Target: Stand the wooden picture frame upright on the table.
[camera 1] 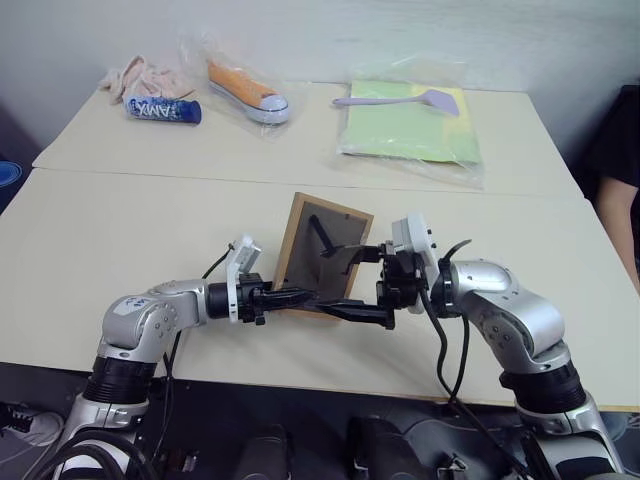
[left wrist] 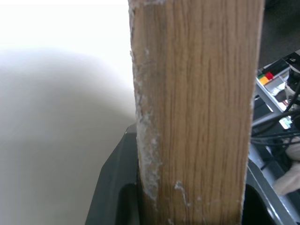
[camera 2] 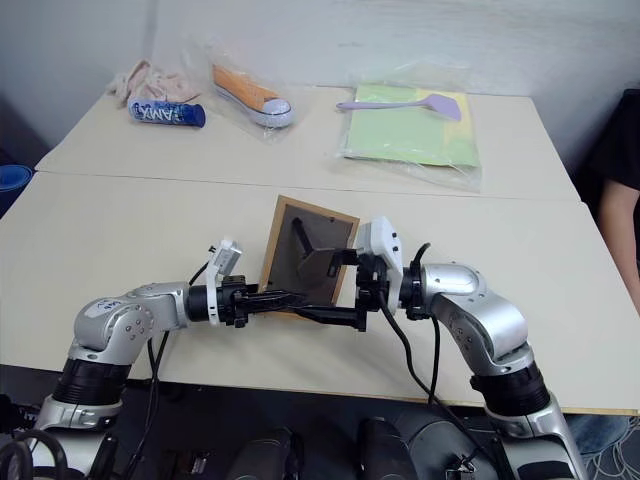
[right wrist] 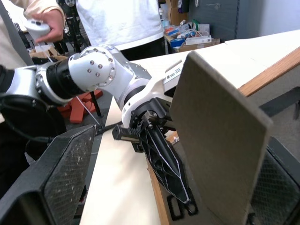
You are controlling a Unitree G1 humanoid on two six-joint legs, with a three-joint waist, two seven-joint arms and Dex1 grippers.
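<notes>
The wooden picture frame (camera 1: 312, 262) is held tilted just above the table (camera 1: 120, 240) near its front edge. Its dark grey back faces me and the fold-out stand (camera 1: 335, 258) sticks out. My left gripper (camera 1: 298, 297) is shut on the frame's lower wooden edge (left wrist: 197, 117). From the right, my right gripper (camera 1: 342, 282) reaches in open, one finger above the stand and one below. In the right wrist view the grey stand flap (right wrist: 220, 136) sits between the wide-apart fingers (right wrist: 61, 173), clear of the finger on one side. The picture side is hidden.
On the far half of the table lie a bagged orange shoe (camera 1: 248, 92), a blue tube (camera 1: 163, 110), a pink cloth (camera 1: 140, 75) and a green-yellow packet (camera 1: 410, 128) with a purple spatula (camera 1: 400, 98). A person (camera 1: 620, 190) sits at the right edge. Others stand behind (right wrist: 122, 18).
</notes>
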